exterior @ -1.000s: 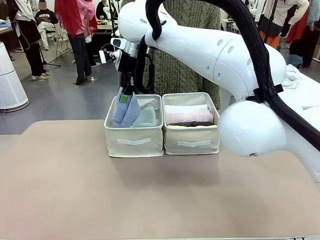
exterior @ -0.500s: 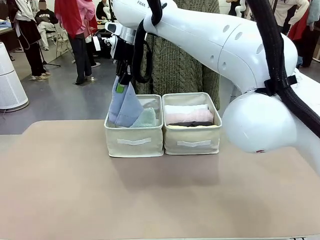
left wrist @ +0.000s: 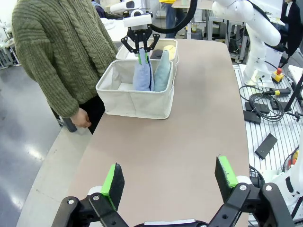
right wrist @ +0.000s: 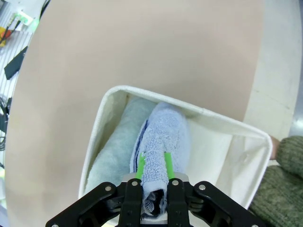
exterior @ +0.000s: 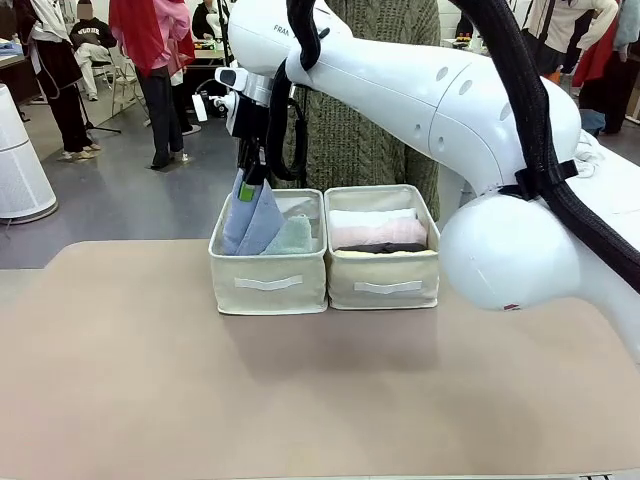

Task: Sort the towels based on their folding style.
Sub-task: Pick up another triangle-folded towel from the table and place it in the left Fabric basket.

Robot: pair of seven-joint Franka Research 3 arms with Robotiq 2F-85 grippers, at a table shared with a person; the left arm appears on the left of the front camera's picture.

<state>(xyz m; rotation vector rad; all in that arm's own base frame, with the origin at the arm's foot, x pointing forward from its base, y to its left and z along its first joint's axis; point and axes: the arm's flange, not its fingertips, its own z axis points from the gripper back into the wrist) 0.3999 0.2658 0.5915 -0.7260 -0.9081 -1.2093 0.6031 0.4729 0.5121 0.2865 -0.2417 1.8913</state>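
Your periwinkle blue cone towel (exterior: 252, 215) hangs pinched by its tip between the right gripper (exterior: 247, 189)'s fingers, its broad end down inside the left fabric bin (exterior: 268, 285) just beside the pale teal cone (exterior: 291, 237), likely so both pointed folds share one bin while the rolls (exterior: 378, 233) fill the other. Against half a second ago, the fingers sit lower and the towel reaches deeper. The left gripper (left wrist: 167, 180)'s fingers stand spread over the bare bench (left wrist: 189, 137), holding nothing.

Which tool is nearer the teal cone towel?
Right. The right tool, shut on the blue cone towel, hangs directly beside the teal cone towel; the left tool hovers open far down the table.
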